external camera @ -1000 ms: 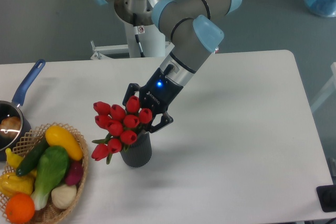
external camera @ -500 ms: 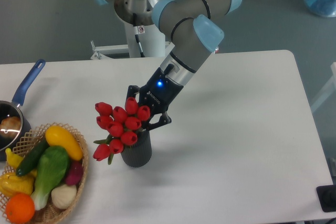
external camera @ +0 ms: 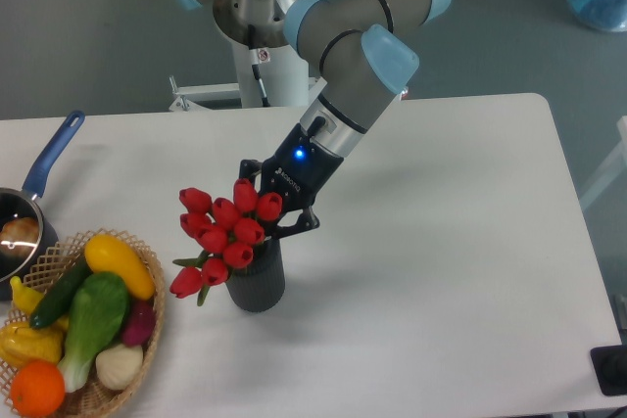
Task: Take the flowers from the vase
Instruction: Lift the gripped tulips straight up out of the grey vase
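1. Light is even and fairly bright, soft and diffuse from overhead, with no hard beams.
2. The white bench (external camera: 441, 242) reads clean, slightly cool, without blown-out glare.
3. The vase (external camera: 257, 281) casts only a faint, soft shadow to its right.
4. A small blue lamp glows on my gripper (external camera: 277, 205).
5. Focus is sharp across the frame; I see no motion blur, and edge distortion is mild.

Red tulip heads with green leaves make up the flowers (external camera: 223, 233), set in a dark grey vase (external camera: 257, 284). The gripper (external camera: 271, 205) is black with a small blue light; the arm (external camera: 358, 56) behind it is grey with pale blue caps. On the white table (external camera: 441, 242), at the near left, a tan wicker basket (external camera: 147, 325) holds yellow, green, orange, white and purple vegetables — a blue-handled saucepan (external camera: 39, 183) sits beside it.
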Controlling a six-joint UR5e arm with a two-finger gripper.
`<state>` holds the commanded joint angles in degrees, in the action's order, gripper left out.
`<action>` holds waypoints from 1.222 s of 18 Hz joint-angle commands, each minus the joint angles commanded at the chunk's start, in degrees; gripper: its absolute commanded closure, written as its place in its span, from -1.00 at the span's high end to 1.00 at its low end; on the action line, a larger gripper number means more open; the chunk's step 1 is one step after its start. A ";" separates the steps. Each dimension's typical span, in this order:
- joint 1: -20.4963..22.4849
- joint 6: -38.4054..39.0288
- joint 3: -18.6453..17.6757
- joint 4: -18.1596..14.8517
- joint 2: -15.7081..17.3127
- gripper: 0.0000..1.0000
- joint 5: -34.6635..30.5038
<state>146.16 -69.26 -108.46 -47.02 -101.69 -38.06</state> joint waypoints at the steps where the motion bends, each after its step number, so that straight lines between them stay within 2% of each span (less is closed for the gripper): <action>1: 0.09 0.00 0.00 -0.09 0.09 -0.52 0.00; 7: 0.18 1.14 0.00 -0.09 0.97 -0.52 0.70; 14: 2.19 2.99 -0.09 -0.26 3.77 -0.52 4.48; 22: 6.33 6.15 0.00 -0.44 6.94 -0.51 12.30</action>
<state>152.49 -63.11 -108.46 -47.46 -94.75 -25.76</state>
